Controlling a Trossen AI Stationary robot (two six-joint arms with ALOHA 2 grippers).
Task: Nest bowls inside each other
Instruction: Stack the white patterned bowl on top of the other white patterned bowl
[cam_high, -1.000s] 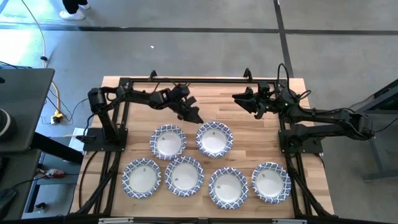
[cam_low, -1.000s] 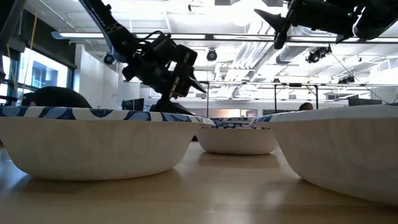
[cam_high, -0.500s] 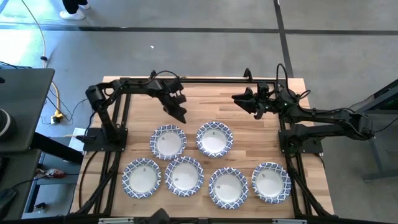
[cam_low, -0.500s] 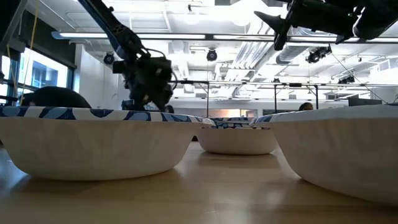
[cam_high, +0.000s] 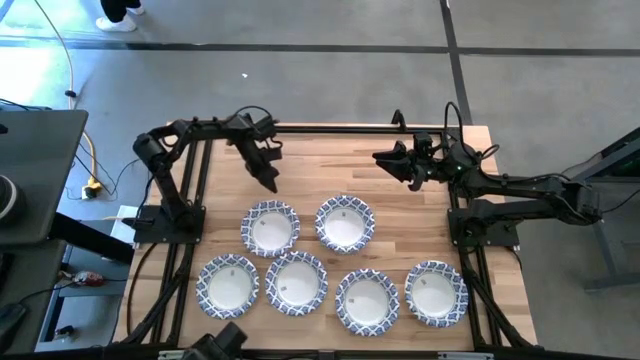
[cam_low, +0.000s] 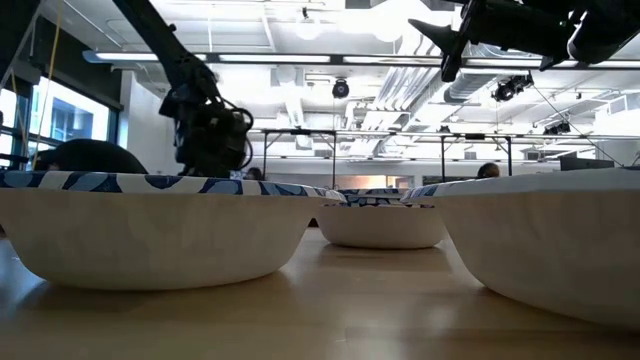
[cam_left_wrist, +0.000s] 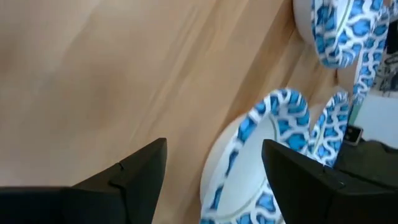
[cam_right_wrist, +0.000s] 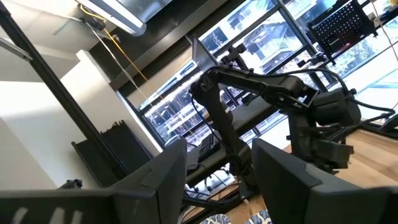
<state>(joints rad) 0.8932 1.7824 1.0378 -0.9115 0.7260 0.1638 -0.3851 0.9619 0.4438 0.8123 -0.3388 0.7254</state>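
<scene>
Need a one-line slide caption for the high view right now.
Six blue-and-white patterned paper bowls sit un-nested in two rows on the wooden table, the open left gripper and open right gripper above them, both empty.

Note the counter (cam_high: 400, 195): light wood laid in butcher-block strips, with a smooth, satin finish that shows visible grain in the left wrist view. You will find the bowls (cam_high: 345, 222) matt and paper-like, with plain white outer walls (cam_low: 150, 235) and a printed blue-and-white pattern on the rims; the surface shows no gloss. Observe that the left hand (cam_left_wrist: 211, 171) has dark fingers of matt, moulded plastic appearance with crisp edges. The right hand (cam_right_wrist: 217, 168) matches this: dark, dull, smooth-faced. The frame (cam_high: 330, 128) around the counter reads as black painted metal tubing. The floor (cam_high: 300, 80) is grey, smooth and faintly sheened.
</scene>
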